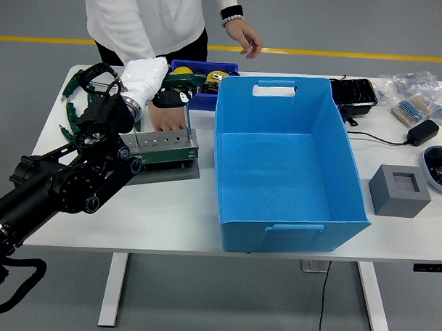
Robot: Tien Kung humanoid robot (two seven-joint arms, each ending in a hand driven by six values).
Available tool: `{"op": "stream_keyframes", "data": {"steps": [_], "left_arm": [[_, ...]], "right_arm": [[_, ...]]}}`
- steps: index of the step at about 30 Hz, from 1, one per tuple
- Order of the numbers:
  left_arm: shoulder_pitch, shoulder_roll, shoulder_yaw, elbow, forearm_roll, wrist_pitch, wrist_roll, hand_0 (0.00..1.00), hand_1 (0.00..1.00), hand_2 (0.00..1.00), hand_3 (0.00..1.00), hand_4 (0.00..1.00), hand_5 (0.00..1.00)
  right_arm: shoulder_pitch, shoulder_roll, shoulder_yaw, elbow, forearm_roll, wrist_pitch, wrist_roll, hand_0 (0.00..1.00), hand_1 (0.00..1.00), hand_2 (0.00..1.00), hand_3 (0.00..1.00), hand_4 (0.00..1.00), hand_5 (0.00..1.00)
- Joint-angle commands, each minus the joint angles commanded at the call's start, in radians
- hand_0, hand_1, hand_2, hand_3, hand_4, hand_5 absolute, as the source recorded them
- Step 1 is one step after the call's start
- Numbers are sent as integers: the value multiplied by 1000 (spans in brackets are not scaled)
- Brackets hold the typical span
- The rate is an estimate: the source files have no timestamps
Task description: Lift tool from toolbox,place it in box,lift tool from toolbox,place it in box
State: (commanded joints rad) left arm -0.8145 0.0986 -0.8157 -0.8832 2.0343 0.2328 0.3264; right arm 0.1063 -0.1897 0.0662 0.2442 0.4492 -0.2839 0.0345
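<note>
Head view: the empty blue box (286, 164) fills mid-frame; left of it, the green tool holder (163, 148) is steadied by a person's hand (163, 118). The left hand (143, 79), black fingers clamped on the screwdriver (181, 106), holds it upright, shaft down in its socket. Tilting could jam it or drag the holder.

A grey foam block (399, 190), a black adapter (424, 132) and green-handled tools (72, 109) lie on the white table (176, 207).

The left hand (146, 77) covers the lower part of the tool (178, 99) handle and part of the person's hand (164, 118) behind it.
</note>
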Motion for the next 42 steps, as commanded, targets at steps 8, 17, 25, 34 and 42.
{"op": "stream_keyframes", "data": {"steps": [8,17,25,34,42], "left_arm": [[-4,14,-31,-57,-16,-20,1,170,19,54,60,714,509],[-35,41,-25,-87,-24,-79,-8,168,18,53,60,707,512],[-69,72,-6,-125,-28,-133,-18,168,16,52,60,693,507],[-95,108,-55,-251,-26,-160,-5,168,15,52,63,687,502],[-131,126,-95,-369,-38,-182,18,168,16,52,63,688,500]], "right_arm": [[-2,1,-1,-1,3,0,1,693,661,748,595,817,751],[-4,1,-3,-2,9,1,2,693,660,748,595,817,751],[-7,2,-7,-3,19,1,4,693,660,745,595,817,751],[-10,4,-12,-4,29,2,6,693,660,744,595,817,750],[-12,3,-16,-5,37,3,9,693,659,743,594,816,749]]}}
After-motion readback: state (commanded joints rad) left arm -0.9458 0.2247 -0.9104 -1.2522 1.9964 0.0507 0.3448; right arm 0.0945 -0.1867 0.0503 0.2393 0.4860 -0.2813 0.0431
